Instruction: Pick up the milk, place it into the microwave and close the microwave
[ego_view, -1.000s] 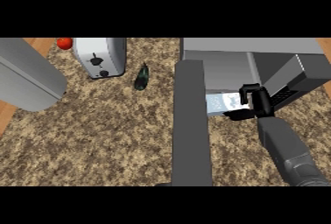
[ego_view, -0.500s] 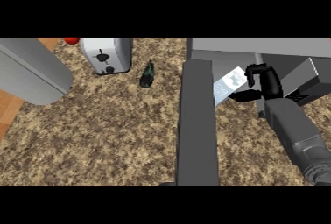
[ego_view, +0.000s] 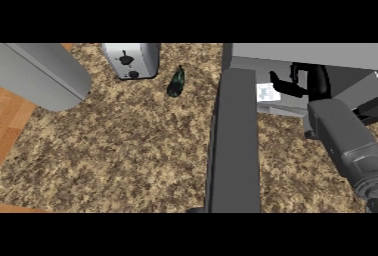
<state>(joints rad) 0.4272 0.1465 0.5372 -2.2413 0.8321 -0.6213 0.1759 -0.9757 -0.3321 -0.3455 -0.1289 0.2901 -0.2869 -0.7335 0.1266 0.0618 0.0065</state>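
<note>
The milk (ego_view: 266, 93), a small white carton, shows at the mouth of the open microwave (ego_view: 295, 52) at the upper right, just left of my fingers. My right hand (ego_view: 303, 80) is open and clear of it, reaching into the cavity, with the grey forearm (ego_view: 341, 137) running down to the lower right. The microwave's door (ego_view: 235, 145) hangs open as a long dark grey slab down the middle of the view. A large grey rounded object stands at the upper left.
A silver toaster (ego_view: 131, 60) stands at the back, with a dark green bottle (ego_view: 176, 82) lying to its right, close to the door's far end. The speckled counter (ego_view: 125, 150) ends at a wooden strip (ego_view: 15, 125) on the left.
My right hand has carried the milk up and away from me, from in front of the microwave into its opening. The view has shifted with it.
</note>
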